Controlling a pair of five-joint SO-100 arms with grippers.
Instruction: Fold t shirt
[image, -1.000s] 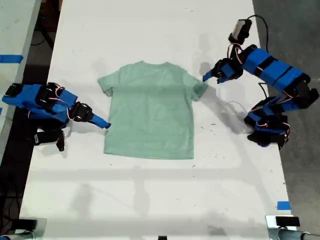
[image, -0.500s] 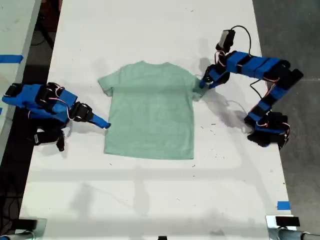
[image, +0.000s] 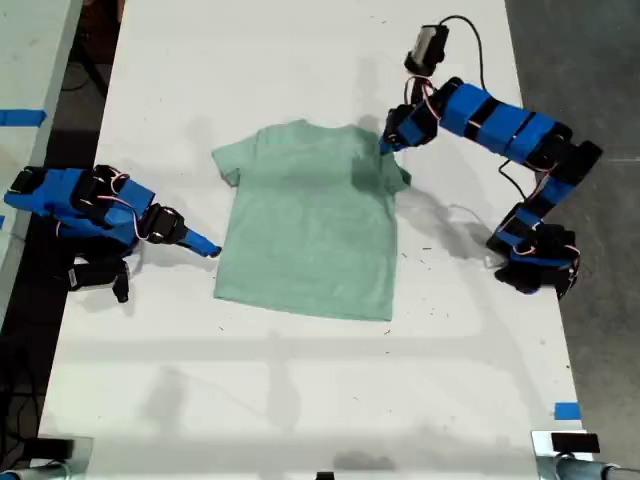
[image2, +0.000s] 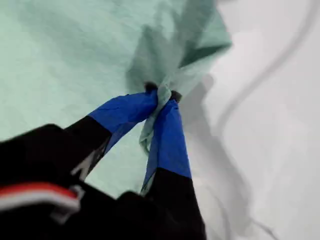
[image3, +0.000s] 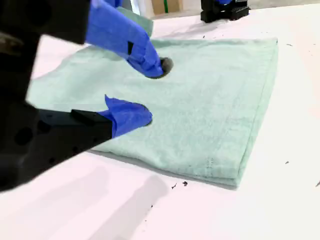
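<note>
The t shirt (image: 310, 215) lies flat on the table (image: 300, 400); it looks light and limp, so it should drape and drag. My first gripper (image2: 161, 95) pinches its sleeve, a fair hold. My second gripper (image3: 150, 92) hangs spread beside the opposite hem.

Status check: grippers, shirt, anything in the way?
My first gripper shut on the shirt's sleeve. My second gripper open at the shirt's edge, holding nothing. Shirt flat on the table. Nothing in the way.
</note>
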